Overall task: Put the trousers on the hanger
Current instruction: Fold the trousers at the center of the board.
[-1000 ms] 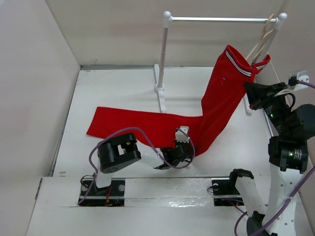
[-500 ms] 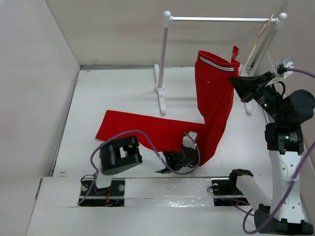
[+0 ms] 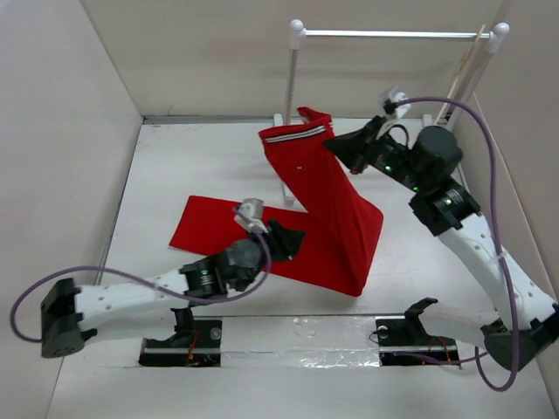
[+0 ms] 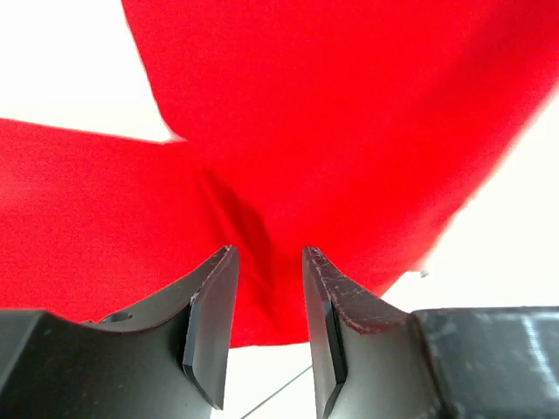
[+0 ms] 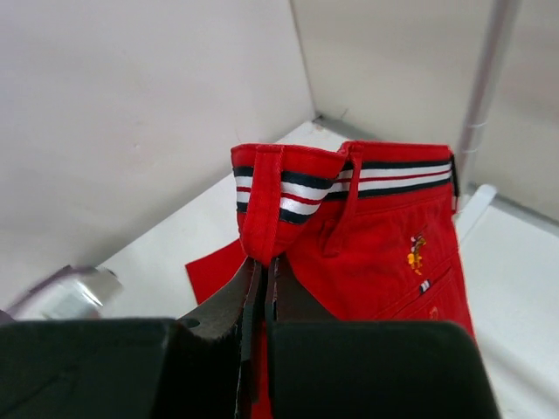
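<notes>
The red trousers (image 3: 327, 205) have one leg flat on the table and the waist end lifted. My right gripper (image 3: 336, 148) is shut on the striped waistband (image 5: 279, 188) and holds it up in front of the left post of the rail. In the right wrist view my right gripper (image 5: 262, 271) pinches the folded waist edge. My left gripper (image 3: 291, 237) is open, raised well above the flat leg near the crotch. In the left wrist view its fingers (image 4: 214, 305) stand apart with red cloth (image 4: 349, 131) beyond them. The beige hanger (image 3: 465, 65) hangs at the rail's right end, apart from the trousers.
The white rail stand (image 3: 393, 35) with two posts stands at the back; its left post foot (image 3: 284, 166) is just behind the trousers. White walls close in the table on the left, back and right. The arm bases sit at the near edge.
My right gripper has carried the waistband leftward and away from the hanger. My left arm has stretched out and its gripper has moved left and up off the trousers.
</notes>
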Available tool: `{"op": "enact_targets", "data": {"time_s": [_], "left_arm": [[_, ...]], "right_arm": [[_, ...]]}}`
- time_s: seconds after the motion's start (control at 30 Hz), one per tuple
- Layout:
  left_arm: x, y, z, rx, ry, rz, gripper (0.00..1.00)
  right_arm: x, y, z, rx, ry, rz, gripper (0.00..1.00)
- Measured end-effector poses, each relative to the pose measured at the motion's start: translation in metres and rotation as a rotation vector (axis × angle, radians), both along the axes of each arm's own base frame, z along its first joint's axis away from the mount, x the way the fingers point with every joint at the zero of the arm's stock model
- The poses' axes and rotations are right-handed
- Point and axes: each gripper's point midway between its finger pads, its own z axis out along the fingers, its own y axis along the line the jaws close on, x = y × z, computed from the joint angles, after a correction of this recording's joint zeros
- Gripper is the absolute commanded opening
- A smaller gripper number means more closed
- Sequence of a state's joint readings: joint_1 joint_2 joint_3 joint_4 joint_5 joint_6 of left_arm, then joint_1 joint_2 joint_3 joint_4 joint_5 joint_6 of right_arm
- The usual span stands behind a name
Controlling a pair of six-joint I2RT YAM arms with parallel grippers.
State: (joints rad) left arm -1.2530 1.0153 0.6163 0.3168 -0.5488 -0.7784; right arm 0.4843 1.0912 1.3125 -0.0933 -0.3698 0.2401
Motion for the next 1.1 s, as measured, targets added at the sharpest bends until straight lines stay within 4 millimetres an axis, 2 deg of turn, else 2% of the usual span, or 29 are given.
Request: {"op": "enact_targets", "data": {"time_s": [0.07, 0.13, 0.2, 0.33, 0.43, 0.53, 0.63, 0.7, 0.73, 0.83, 0.9, 0.97, 1.0, 1.07, 1.1], "left_arm": [[-0.001, 0.028, 0.023, -0.067, -0.01, 0.04, 0.32], [-0.003, 0.055, 0.038, -0.114, -0.014, 0.078, 0.32], [-0.005, 0.079, 0.046, -0.138, -0.014, 0.113, 0.32], [-0.011, 0.112, 0.045, -0.129, 0.002, 0.161, 0.32], [-0.013, 0.128, 0.037, -0.082, 0.016, 0.181, 0.32], [-0.016, 0.142, 0.037, -0.063, 0.015, 0.198, 0.32], [-0.017, 0.157, 0.049, -0.076, 0.005, 0.222, 0.32], [-0.018, 0.166, 0.06, -0.093, -0.006, 0.237, 0.32], [-0.018, 0.171, 0.065, -0.101, -0.011, 0.245, 0.32], [-0.019, 0.187, 0.078, -0.126, -0.025, 0.275, 0.31], [-0.02, 0.198, 0.084, -0.14, -0.033, 0.295, 0.31], [-0.021, 0.208, 0.088, -0.152, -0.039, 0.315, 0.31], [-0.021, 0.212, 0.088, -0.154, -0.041, 0.325, 0.31], [-0.021, 0.221, 0.089, -0.156, -0.045, 0.343, 0.31], [-0.022, 0.225, 0.09, -0.158, -0.047, 0.352, 0.31]], "right_arm": [[0.01, 0.022, -0.016, -0.02, 0.035, 0.014, 0.0], [0.024, 0.037, -0.029, -0.037, 0.068, 0.013, 0.0], [0.043, 0.048, -0.044, -0.051, 0.102, -0.006, 0.0], [0.079, 0.065, -0.065, -0.068, 0.167, -0.049, 0.0], [0.102, 0.074, -0.069, -0.073, 0.185, -0.082, 0.0], [0.121, 0.081, -0.066, -0.071, 0.18, -0.123, 0.0], [0.128, 0.095, -0.062, -0.081, 0.156, -0.148, 0.0], [0.124, 0.115, -0.062, -0.104, 0.138, -0.15, 0.0], [0.121, 0.127, -0.064, -0.115, 0.127, -0.145, 0.0], [0.106, 0.183, -0.079, -0.161, 0.097, -0.098, 0.0], [0.092, 0.23, -0.105, -0.206, 0.097, -0.042, 0.0], [0.075, 0.28, -0.143, -0.261, 0.102, 0.018, 0.01], [0.067, 0.303, -0.166, -0.296, 0.108, 0.045, 0.13], [0.046, 0.344, -0.219, -0.37, 0.123, 0.098, 0.24], [0.032, 0.359, -0.248, -0.414, 0.135, 0.128, 0.46]]}}
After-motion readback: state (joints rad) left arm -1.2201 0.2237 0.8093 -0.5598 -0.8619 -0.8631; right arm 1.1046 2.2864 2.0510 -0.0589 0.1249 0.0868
